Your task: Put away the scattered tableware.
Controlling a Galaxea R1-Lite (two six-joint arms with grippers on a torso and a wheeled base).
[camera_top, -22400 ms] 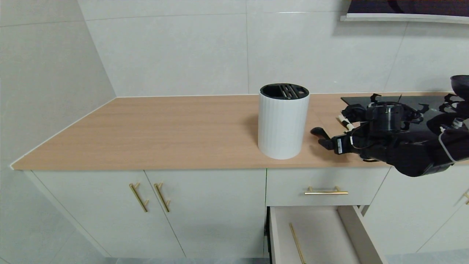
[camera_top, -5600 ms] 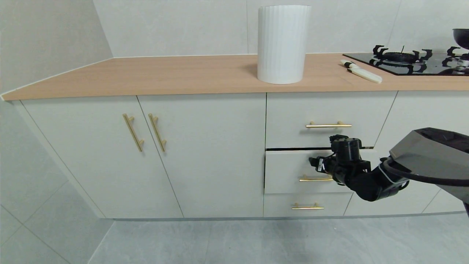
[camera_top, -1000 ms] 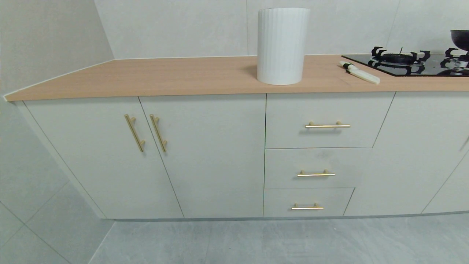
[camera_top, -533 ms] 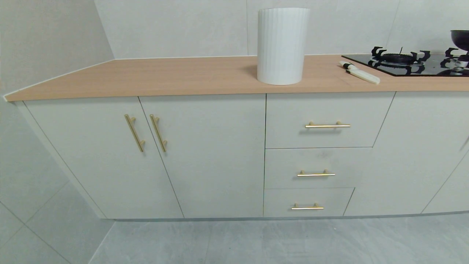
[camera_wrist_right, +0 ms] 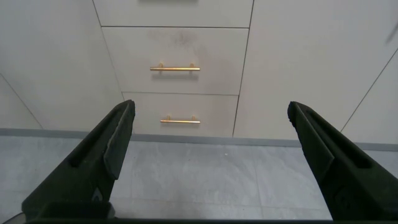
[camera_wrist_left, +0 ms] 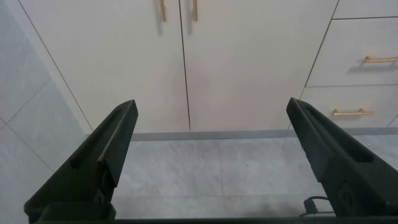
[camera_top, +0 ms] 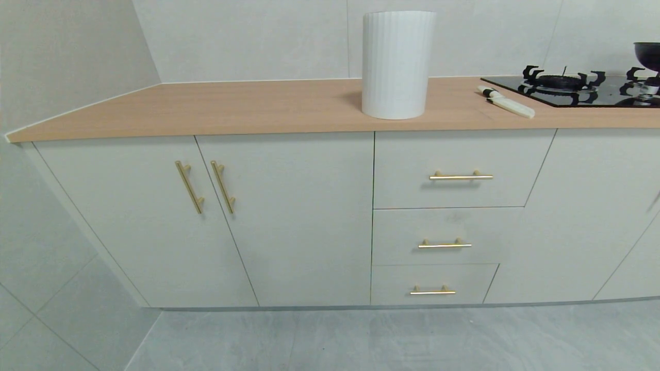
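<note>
One piece left, I'd say: white knife (camera_top: 508,103) lies on the surface (camera_top: 232,105) near its front edge, between white holder (camera_top: 395,64) and hob (camera_top: 567,95); three drawers (camera_top: 443,226) shut; left hand (camera_wrist_left: 210,109) and right hand (camera_wrist_right: 210,109) both released, empty, low by the cabinets (camera_top: 283,216).

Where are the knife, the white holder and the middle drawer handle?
Knife (camera_top: 510,106): head view, on its longer cream part.
Holder (camera_top: 395,67): head view, middle of the ribbed wall.
Middle drawer handle (camera_top: 444,245): head view, middle of the bar.

Pale cabinets (camera_top: 289,216), tiled walls (camera_top: 247,41), grey floor (camera_top: 361,340)
</note>
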